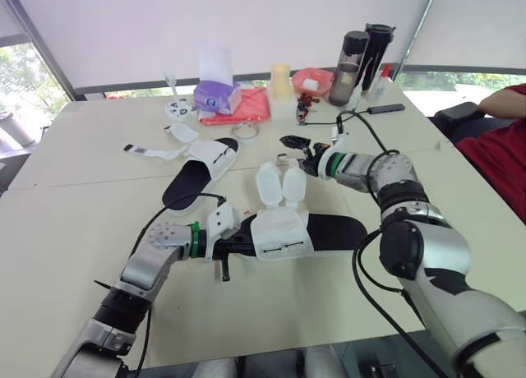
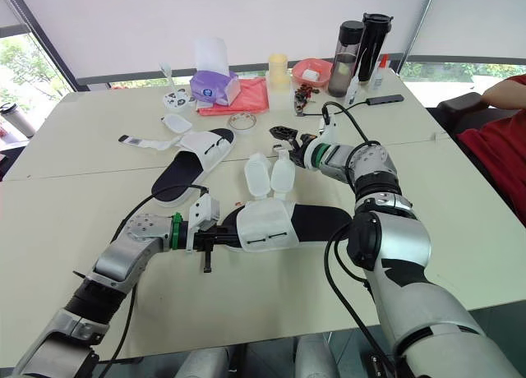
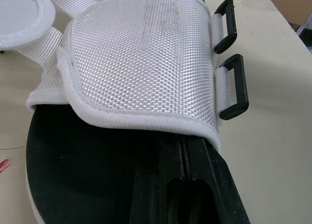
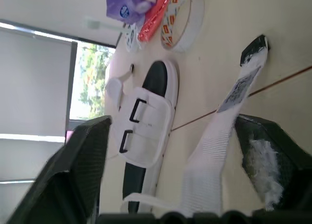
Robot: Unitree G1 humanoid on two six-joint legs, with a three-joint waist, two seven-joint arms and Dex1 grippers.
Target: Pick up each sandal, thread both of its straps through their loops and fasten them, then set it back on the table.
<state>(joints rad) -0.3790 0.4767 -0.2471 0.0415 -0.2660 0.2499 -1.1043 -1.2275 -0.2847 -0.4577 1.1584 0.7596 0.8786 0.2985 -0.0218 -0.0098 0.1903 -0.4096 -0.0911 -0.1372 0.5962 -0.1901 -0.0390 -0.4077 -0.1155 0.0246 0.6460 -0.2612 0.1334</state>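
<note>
The pale surface (image 1: 74, 230) sits beneath drawn white blinds (image 1: 246, 25), with greenery outside. The near sandal (image 1: 329, 230) lies mid-surface, the left gripper (image 3: 183, 156) pinched together under its white upper. The right gripper (image 1: 294, 144) hangs spread wide just beyond its loose straps (image 1: 279, 185).

nothing legible anywhere in the scene

landmark: purple tissue pack (image 4: 129, 5), which carries a round blue mark whose lettering is too small to make out

tape roll (image 4: 183, 19), just beside the pack: repeated orange-red blocks of print run round its side wall, characters not readable

white strap (image 4: 209, 146), well apart from the pack and past the tape roll: grey printed patch near its black tip, a fine speckled pattern, no letters or numbers can be told
</note>
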